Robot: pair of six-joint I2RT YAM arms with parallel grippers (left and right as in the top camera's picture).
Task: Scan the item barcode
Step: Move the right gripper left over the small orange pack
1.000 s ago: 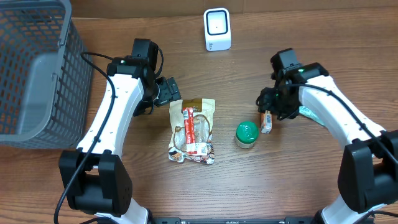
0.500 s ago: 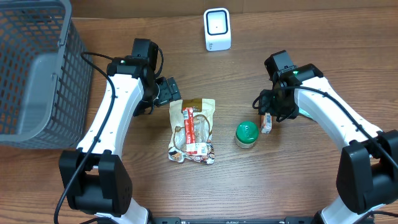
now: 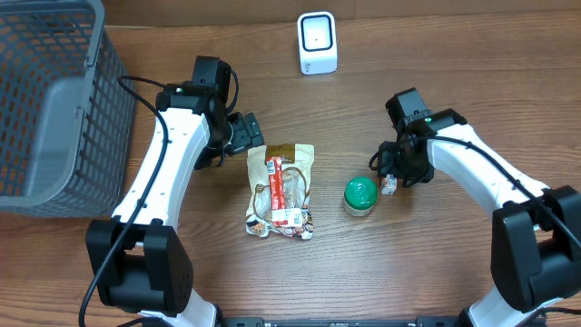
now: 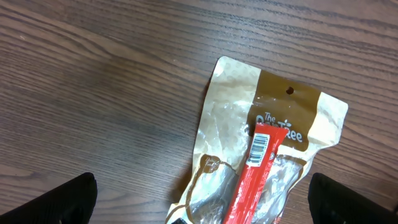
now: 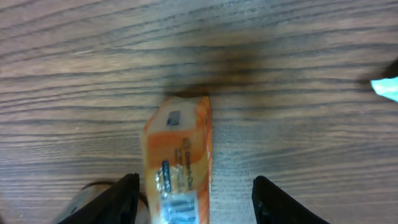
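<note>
Wooden table [image 3: 472, 64]: at centre right, the right gripper [image 5: 196, 196], jaws apart, straddles the orange box [image 5: 180, 143]. Left gripper [image 3: 247, 133] jaws wide apart, empty. Best closed squarely on the box's 2 long sides, barcode uncovered.

Table [image 3: 454, 54]: wood, mid-to-dark brown, fills whole overhead view. Grain long and streaky, running left to right. Finish matte with faint sheen. Close views show fine dark lines in grain and paler bands between.

Light: even, diffuse, from above. Shadows on wood soft-edged and short. Dark shadowed patch on wood at upper left of left wrist view; blurred dark patch at top centre of right wrist view.

Basket [image 3: 45, 109]: grey plastic with slotted sides, far-left corner of table, cut off by frame's top and left edges, solid grey rim.
</note>
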